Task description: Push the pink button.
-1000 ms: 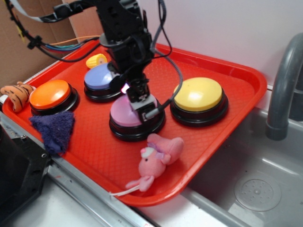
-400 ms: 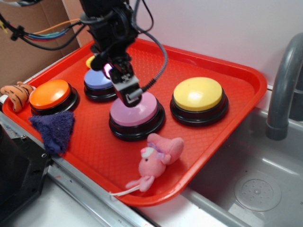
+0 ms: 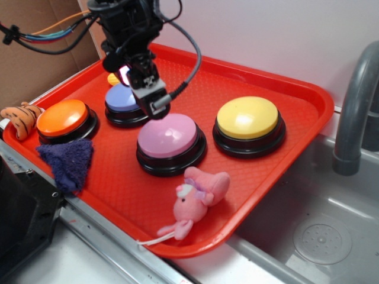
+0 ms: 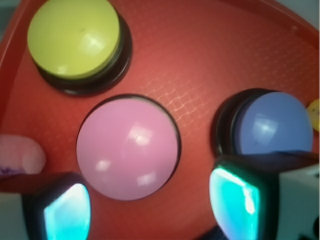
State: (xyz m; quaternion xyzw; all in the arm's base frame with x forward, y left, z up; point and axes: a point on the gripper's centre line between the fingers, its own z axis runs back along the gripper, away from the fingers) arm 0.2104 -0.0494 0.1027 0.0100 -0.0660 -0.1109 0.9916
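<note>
No readable text in either view.
The buttons, tray, toys and arm show no legible lettering, labels, brands, numbers or signs.

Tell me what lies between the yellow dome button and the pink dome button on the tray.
Only bare red tray floor separates the yellow dome button from the pink dome button, as the wrist view shows.

Wall [image 3: 266, 35]: plain white, seen at the far side.
Cardboard [image 3: 35, 65]: brown, placed far left.
Sink [image 3: 320, 219]: grey metal, set at right.
Faucet [image 3: 354, 112]: grey, curved, far right.
</note>
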